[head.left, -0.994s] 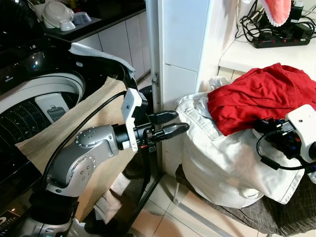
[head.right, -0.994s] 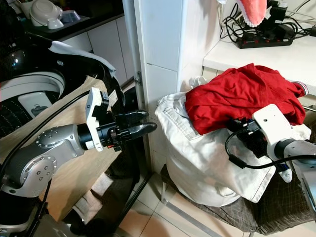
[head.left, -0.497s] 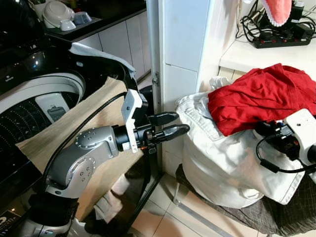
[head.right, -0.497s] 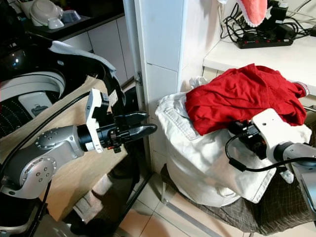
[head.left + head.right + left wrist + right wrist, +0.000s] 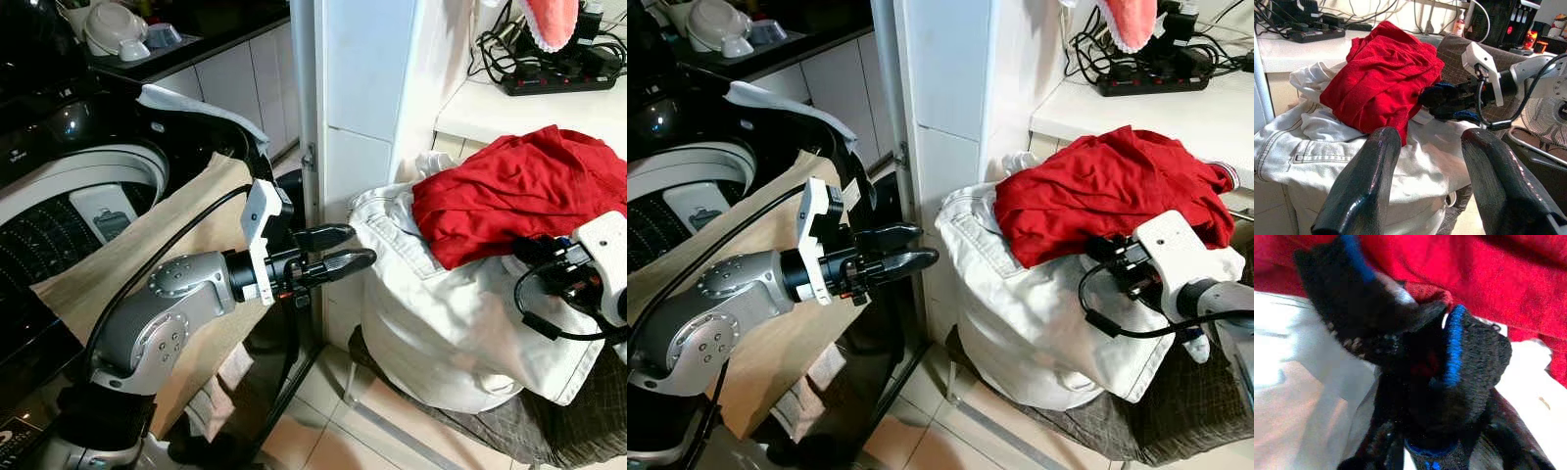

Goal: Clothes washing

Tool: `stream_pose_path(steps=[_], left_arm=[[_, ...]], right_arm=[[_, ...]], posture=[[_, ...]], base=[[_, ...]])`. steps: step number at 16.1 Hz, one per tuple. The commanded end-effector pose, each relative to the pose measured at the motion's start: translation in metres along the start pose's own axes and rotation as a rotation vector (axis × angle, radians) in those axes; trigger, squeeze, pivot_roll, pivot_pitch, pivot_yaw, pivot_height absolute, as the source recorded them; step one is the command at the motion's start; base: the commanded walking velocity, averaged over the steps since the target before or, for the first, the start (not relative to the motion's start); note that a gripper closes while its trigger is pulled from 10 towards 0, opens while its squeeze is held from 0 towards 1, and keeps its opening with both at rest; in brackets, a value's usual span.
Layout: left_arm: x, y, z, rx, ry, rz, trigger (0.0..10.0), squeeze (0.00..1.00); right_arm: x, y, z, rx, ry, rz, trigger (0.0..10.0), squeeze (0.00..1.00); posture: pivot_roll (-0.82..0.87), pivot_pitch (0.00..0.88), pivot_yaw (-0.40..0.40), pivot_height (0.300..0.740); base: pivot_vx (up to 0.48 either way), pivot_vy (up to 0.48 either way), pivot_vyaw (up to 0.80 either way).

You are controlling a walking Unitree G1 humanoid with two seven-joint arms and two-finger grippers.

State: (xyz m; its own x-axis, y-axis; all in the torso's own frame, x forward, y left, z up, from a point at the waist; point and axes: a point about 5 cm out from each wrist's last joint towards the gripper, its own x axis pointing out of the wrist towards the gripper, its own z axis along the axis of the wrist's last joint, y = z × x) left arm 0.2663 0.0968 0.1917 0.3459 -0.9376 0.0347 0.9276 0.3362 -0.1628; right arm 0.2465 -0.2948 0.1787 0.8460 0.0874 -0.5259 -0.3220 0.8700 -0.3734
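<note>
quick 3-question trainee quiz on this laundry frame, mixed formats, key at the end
1. True or false: the red garment lies on top of the white jeans.
2. The left gripper is: A) open, holding nothing B) shut on a sock C) inside the washing machine.
3. Fill in: the right gripper is closed on a black sock with ____ trim.

Key: 1 true; 2 A; 3 blue.
</note>
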Motion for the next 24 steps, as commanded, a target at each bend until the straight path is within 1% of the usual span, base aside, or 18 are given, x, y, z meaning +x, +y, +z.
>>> stream_pose_path(steps=[1,4,5,6,7,8,9,10,11,12,13,14,15,16,17,18,21,24], left_arm=[[-0.003,0.000,0.003,0.020,-0.003,0.016,10.0,0.00],[-0.002,0.005,0.016,0.048,-0.048,0.059,10.0,0.00],[0.000,0.007,0.026,0.066,-0.089,0.086,10.0,0.00],[0.002,0.010,0.033,0.086,-0.121,0.119,10.0,0.00],[0.005,0.016,0.046,0.104,-0.190,0.178,10.0,0.93],[0.008,0.020,0.054,0.093,-0.241,0.215,10.0,1.00],[0.014,0.020,0.066,0.086,-0.303,0.225,10.0,1.00],[0.021,0.020,0.067,0.053,-0.315,0.238,10.0,1.00],[0.026,0.020,0.067,0.033,-0.337,0.255,10.0,1.00],[0.032,0.017,0.069,-0.005,-0.373,0.246,10.0,1.00],[0.032,0.017,0.069,-0.005,-0.373,0.246,10.0,1.00],[0.040,0.012,0.070,-0.031,-0.400,0.241,10.0,1.00],[0.041,0.011,0.070,-0.033,-0.400,0.243,10.0,1.00],[0.042,0.010,0.070,-0.034,-0.400,0.244,10.0,1.00],[0.042,0.010,0.068,-0.033,-0.389,0.250,10.0,1.00],[0.041,0.011,0.066,-0.017,-0.373,0.271,10.0,1.00],[0.044,0.007,0.063,-0.021,-0.338,0.232,10.0,1.00],[0.050,0.005,0.055,0.025,-0.271,0.236,10.0,1.00]], right_arm=[[-0.009,-0.005,0.010,-0.019,-0.028,-0.010,0.0,0.00],[-0.031,-0.015,0.043,-0.050,-0.126,0.001,0.0,0.00],[-0.039,-0.018,0.060,-0.057,-0.200,0.004,0.0,0.00],[-0.042,-0.019,0.073,-0.033,-0.272,0.007,0.0,0.00],[-0.044,-0.016,0.095,0.028,-0.401,0.025,0.0,0.00],[-0.044,-0.013,0.106,0.073,-0.479,0.041,0.0,0.00],[-0.040,-0.004,0.128,0.213,-0.645,0.099,0.0,0.00],[-0.035,0.006,0.141,0.343,-0.758,0.146,0.0,0.00],[-0.029,0.015,0.150,0.474,-0.841,0.208,0.0,0.00],[-0.019,0.027,0.155,0.636,-0.908,0.285,0.0,0.00],[-0.019,0.027,0.155,0.636,-0.908,0.285,0.0,0.00],[-0.004,0.039,0.158,0.892,-0.960,0.396,0.0,0.00],[-0.002,0.043,0.160,0.977,-0.976,0.432,0.0,0.00],[0.000,0.045,0.161,1.032,-0.985,0.455,0.0,0.00],[0.000,0.048,0.165,1.149,-1.012,0.505,0.0,0.00],[0.000,0.050,0.168,1.224,-1.029,0.547,0.0,0.00],[-0.003,0.059,0.171,1.223,-1.012,0.581,0.0,0.00],[-0.008,0.069,0.174,1.211,-0.996,0.639,0.0,0.00]], posture=[[-0.11,0.000,0.074,0.740],[-0.12,0.000,0.074,0.740],[-0.12,0.000,0.074,0.740],[-0.12,0.000,0.073,0.740],[-0.12,0.000,0.072,0.740],[-0.12,0.000,0.070,0.740],[-0.12,0.000,0.067,0.740],[-0.12,0.000,0.062,0.740],[-0.12,0.000,0.059,0.740],[-0.11,0.000,0.050,0.740],[-0.11,0.000,0.050,0.740],[-0.10,0.000,0.037,0.740],[-0.09,0.000,0.033,0.740],[-0.09,0.000,0.033,0.740],[-0.09,0.000,0.026,0.740],[-0.09,0.000,0.025,0.740],[-0.09,0.000,0.024,0.740],[-0.09,0.000,0.038,0.740]], base=[[0.000,0.000,0.00],[0.000,0.000,0.00],[0.000,0.000,0.00],[0.000,0.000,0.00],[0.000,0.000,0.00],[0.000,0.000,0.00],[0.000,0.000,0.00],[0.000,0.000,0.00],[0.000,0.000,0.00],[0.000,0.000,0.00],[0.000,0.000,0.00],[0.000,0.000,0.00],[0.000,0.000,0.00],[0.000,0.000,0.00],[0.000,0.000,0.00],[0.000,0.000,0.00],[0.000,0.000,0.00],[0.000,0.000,0.00]])
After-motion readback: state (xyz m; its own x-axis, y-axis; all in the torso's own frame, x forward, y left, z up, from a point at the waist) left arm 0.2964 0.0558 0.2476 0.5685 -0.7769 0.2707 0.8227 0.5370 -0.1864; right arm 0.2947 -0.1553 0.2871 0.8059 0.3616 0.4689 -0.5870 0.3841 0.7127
